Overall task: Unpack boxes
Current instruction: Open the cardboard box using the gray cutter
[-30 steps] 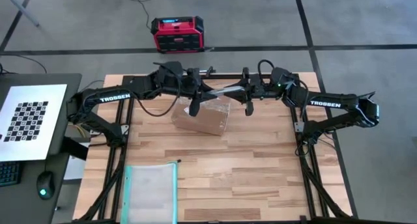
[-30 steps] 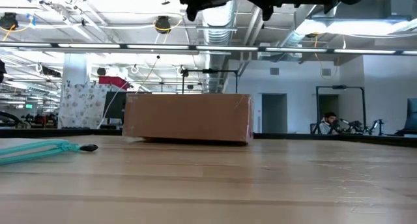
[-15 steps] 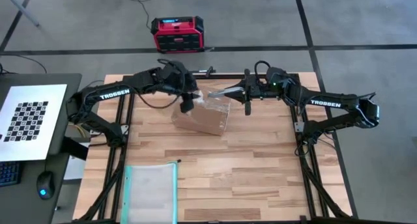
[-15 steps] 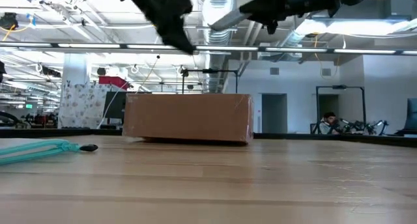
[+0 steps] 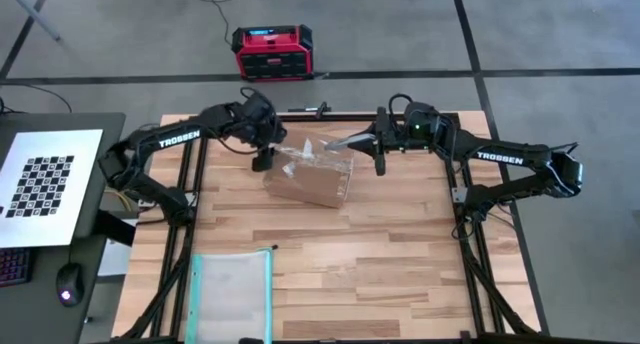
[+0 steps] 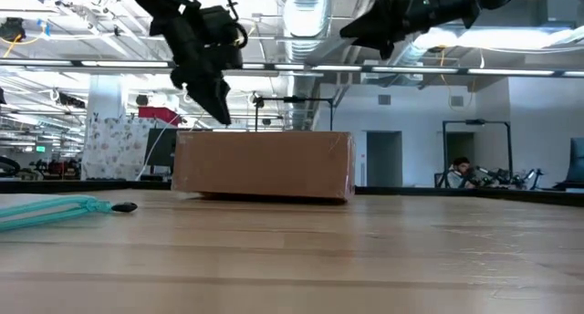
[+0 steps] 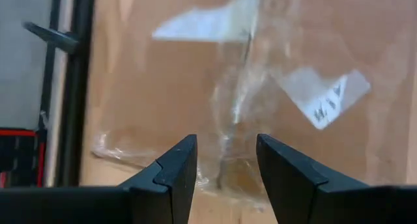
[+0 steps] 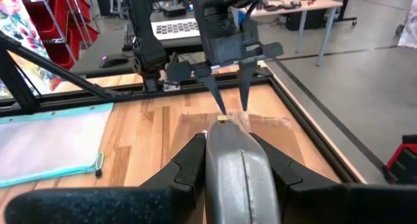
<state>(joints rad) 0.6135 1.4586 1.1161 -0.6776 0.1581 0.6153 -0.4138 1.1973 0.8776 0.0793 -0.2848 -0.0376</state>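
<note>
Overhead, the high view looks straight down, the whole table (image 5: pixel 330 244) filling mid-frame. The low view sits at tabletop level, gazing across into the room. Left wrist view hangs close above the cardboard box (image 7: pixel 260 74), which fills its frame. Right wrist view looks along the table from farther off. All four views share that box (image 5: pixel 312 176).
</note>
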